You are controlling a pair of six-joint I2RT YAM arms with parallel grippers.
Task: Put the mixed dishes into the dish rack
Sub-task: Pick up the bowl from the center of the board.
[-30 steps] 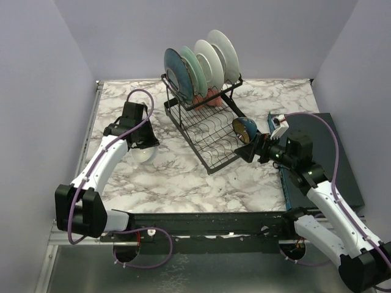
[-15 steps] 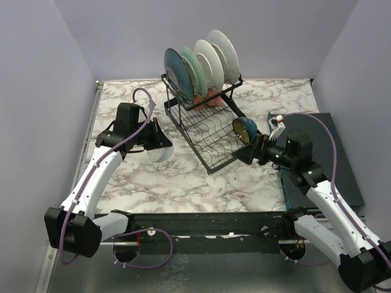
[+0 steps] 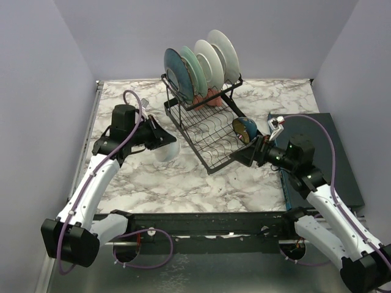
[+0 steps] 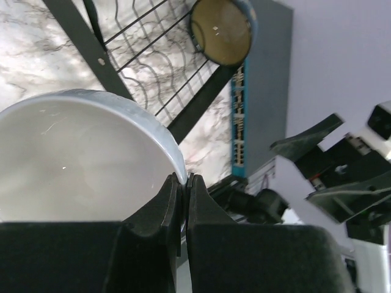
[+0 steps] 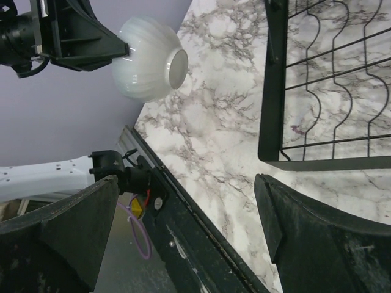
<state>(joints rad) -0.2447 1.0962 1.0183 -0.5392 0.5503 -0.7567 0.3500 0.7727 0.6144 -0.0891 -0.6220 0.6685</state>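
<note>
1. Left of the black wire two-tier dish rack (image 3: pixel 204 125), the left tool (image 4: pixel 181 183) is clenched on a white ribbed bowl's (image 4: pixel 79 152) rim.
2. By the rack's right near corner, the right tool (image 3: pixel 243 154) stands released, gripping nothing.
3. A dark tan-lined bowl (image 3: pixel 245 129) sits at the rack's right edge.

Staged robot lab booth by the look of it: bare lavender walls (image 3: pixel 36 91) closing in a marble-print tabletop (image 3: pixel 183 177), black mounting rail (image 3: pixel 208 221) bolted along the near edge.
</note>
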